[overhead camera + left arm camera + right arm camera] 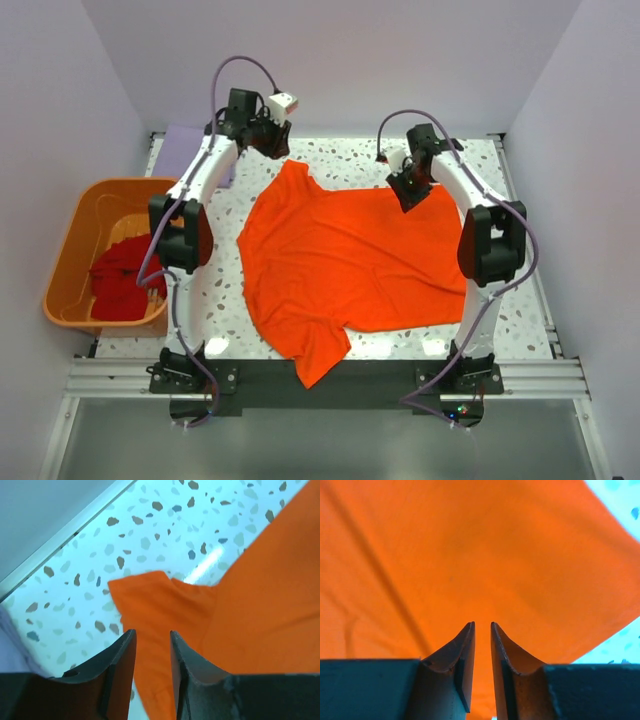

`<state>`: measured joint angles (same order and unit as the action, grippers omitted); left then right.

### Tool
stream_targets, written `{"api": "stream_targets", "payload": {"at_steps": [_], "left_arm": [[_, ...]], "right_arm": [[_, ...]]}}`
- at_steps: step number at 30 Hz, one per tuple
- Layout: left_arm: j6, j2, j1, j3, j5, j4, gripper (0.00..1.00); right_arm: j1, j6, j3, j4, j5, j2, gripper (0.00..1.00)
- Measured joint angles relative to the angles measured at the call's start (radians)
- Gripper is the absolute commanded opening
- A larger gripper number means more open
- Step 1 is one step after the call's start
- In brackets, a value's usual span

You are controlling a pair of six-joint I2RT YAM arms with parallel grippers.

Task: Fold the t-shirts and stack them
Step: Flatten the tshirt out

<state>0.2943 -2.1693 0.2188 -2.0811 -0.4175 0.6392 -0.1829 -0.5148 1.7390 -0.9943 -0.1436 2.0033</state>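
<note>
Tabletop seen from above, with two robot arms bolted at its near edge. Closest to the bases, one sleeve of a bright orange t-shirt (340,260) hangs just over the front of the speckled table (218,300). The rest of the shirt lies spread across the middle, mostly flat, with a few soft creases. To the left, on the end of the table, an orange plastic tub (72,250) holds a crumpled red t-shirt (120,280).

Both arms reach forward over the table to the shirt's far edge, with elbows raised and wrists tipped down. The left gripper (152,635) hovers at the far left sleeve. Its fingers are narrowly apart, with flat cloth showing through the gap and nothing held. The right gripper (482,625) sits low over the far right corner. Its fingers are almost together, and they do not yet pinch any cloth. Beyond the left arm, in the far left corner, part of a lavender t-shirt (180,138) shows.

The step in hand appears to be taking hold of the far edge for a first fold, so the task is barely begun. The next move likely calls for both pincers to grip only the shirt's edge, then lift and carry it evenly toward the near side.
</note>
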Motion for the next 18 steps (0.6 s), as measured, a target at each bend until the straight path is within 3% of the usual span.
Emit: {"api": "stream_targets", "payload": {"at_steps": [8,18], "left_arm": [[-0.109,-0.167,0.086,-0.054,0.020,-0.183,0.19],[-0.120,-0.283,0.196,-0.115,0.150,-0.222,0.22]], "right_arm": [[0.000,0.084,0.062,0.115,0.014,0.131,0.18],[0.029,0.126,0.020,0.157,0.020,0.141,0.18]]}}
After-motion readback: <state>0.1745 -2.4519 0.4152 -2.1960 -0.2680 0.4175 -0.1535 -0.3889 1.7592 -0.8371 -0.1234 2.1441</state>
